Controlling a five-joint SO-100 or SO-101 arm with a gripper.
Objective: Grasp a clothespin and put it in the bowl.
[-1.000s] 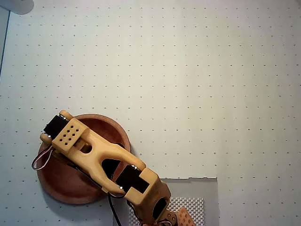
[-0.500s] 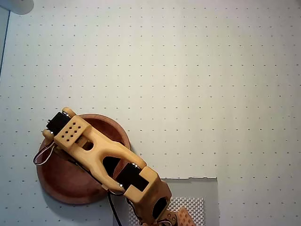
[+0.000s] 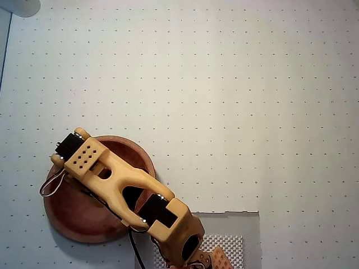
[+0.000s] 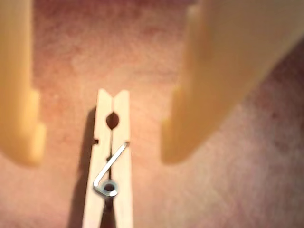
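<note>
Reddish-brown wood of the bowl shows at the lower left of the overhead view, resting on a pale tabletop printed with a grid of small dots. Across the bowl's upper right half stretches the tan arm, running from its base at the bottom edge up and leftward, with its wrist end over the bowl's upper left rim. The arm covers the gripper and the clothespin from above, so neither can be made out in this view. A grey mat lies just right of the arm's base, and a pale round object sits cut off at the top left corner.

From the wrist view, the gripper hangs over the bowl's reddish floor with its two yellow fingers spread wide and holding nothing. The clothespin lies flat on the bowl's floor in the gap between them, touching neither finger and sitting a little nearer the right one. Its closed tip points up the picture, well past the fingertips, and its metal spring sits lower, toward the bottom edge, where the prongs run out of frame. A dark shadow lies along its left side.
</note>
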